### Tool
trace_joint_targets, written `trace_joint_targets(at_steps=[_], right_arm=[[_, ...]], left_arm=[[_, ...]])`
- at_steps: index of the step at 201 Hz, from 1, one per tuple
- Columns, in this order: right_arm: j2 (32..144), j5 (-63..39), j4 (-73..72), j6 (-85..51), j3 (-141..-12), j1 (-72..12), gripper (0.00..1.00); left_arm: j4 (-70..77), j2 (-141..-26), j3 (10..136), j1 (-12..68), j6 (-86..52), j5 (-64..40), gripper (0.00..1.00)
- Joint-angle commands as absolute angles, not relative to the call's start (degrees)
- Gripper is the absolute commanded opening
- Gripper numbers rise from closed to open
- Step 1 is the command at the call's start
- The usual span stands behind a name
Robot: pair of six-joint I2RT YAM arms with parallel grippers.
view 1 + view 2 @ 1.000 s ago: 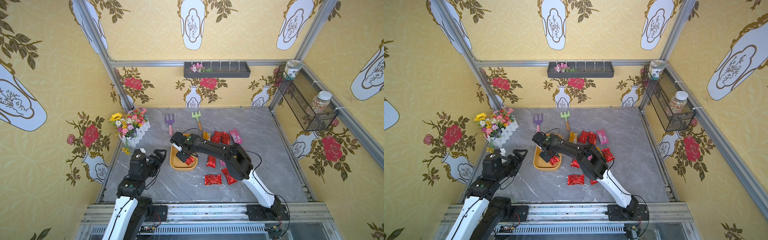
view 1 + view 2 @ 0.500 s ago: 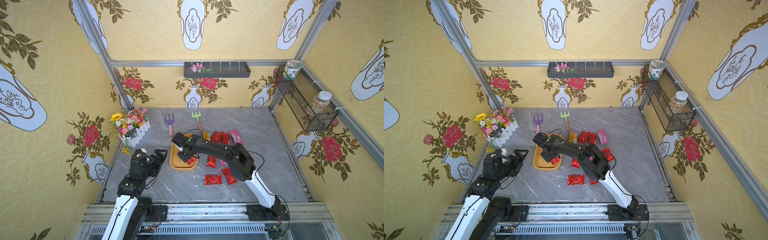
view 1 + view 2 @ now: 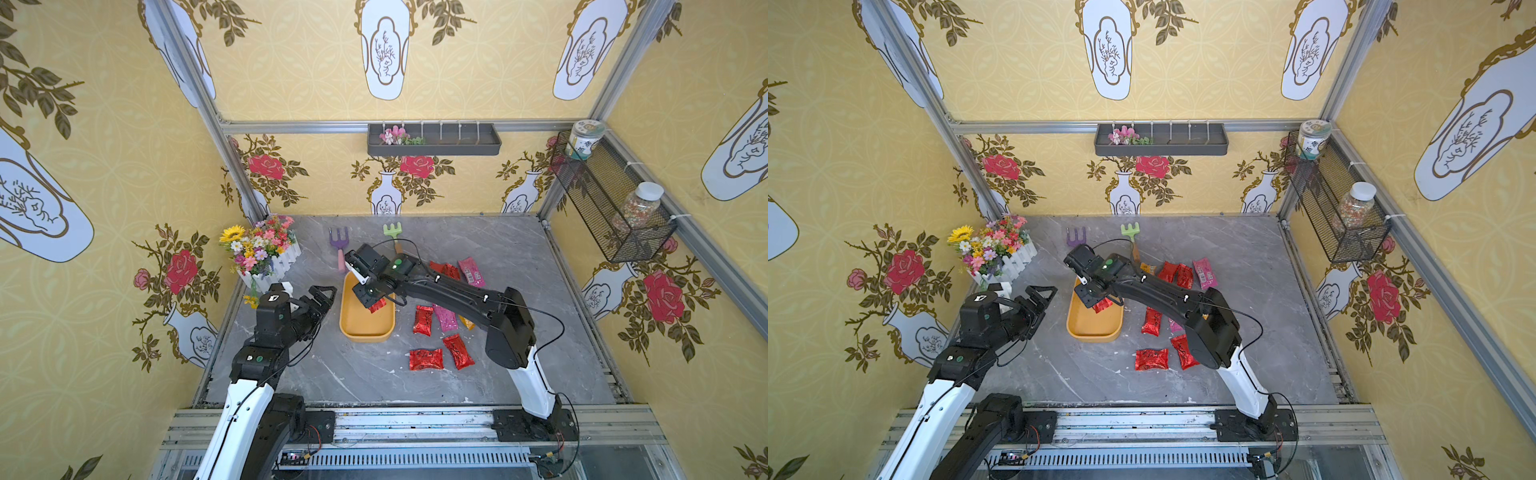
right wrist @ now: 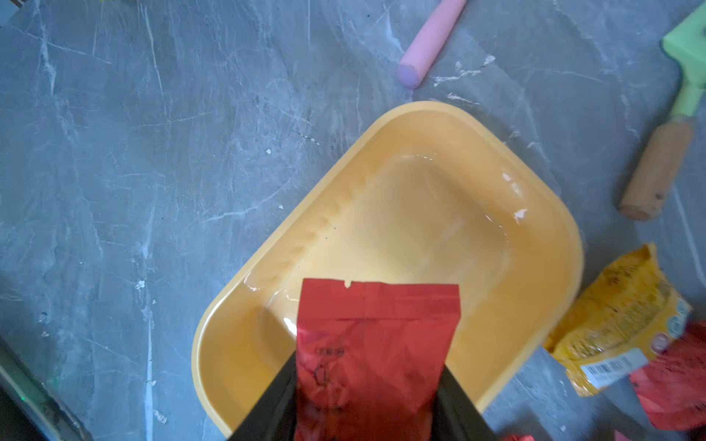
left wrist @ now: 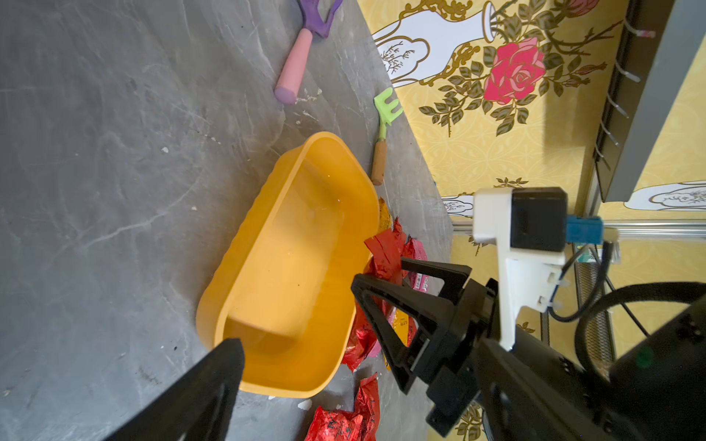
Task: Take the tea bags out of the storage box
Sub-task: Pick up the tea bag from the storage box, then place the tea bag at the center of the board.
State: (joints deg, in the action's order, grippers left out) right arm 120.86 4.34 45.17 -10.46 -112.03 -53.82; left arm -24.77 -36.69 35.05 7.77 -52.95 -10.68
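Note:
The storage box is an orange-yellow tray on the grey table, also in view from the right wrist. My right gripper hangs over its far half, shut on a red tea bag that hangs above the box floor. No other bag shows inside the box. Several tea bags lie on the table to its right: red ones, two pink ones and two yellow ones. My left gripper stands open just left of the box, holding nothing.
A purple toy fork and a green toy rake lie behind the box. A white fence flower box stands at the back left. A grey shelf hangs on the back wall. A wire basket with jars hangs on the right wall.
My right gripper's jaws have narrowed onto the red tea bag in the box, and the bag has been lifted straight up. The left arm has risen a little.

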Motion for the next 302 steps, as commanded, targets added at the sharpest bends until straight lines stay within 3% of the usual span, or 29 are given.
trace_joint_targets(at_steps=[1, 58, 101, 170, 302], right_arm=[[116.60, 4.95, 44.73, -12.31, -107.55, -52.64, 0.50], [99.10, 8.22, 40.53, -17.51, -84.22, -48.71, 0.49], [84.08, 11.42, 39.98, -23.21, -65.71, -44.64, 0.49], [69.09, 14.72, 39.10, -33.93, -45.30, -39.67, 0.51], [70.60, 21.09, 34.73, -45.59, -36.08, -37.11, 0.53]], left_arm=[[-21.74, -37.87, 35.92, 10.38, -53.14, -10.50, 1.00], [-11.13, -50.17, 37.42, 33.23, -57.30, 0.45, 1.00], [-3.33, -61.21, 40.44, 43.01, -58.27, 2.02, 1.00], [-0.18, -67.85, 44.88, 46.40, -57.42, 0.31, 1.00], [-1.22, -66.80, 45.26, 46.45, -55.72, -0.71, 1.00]])
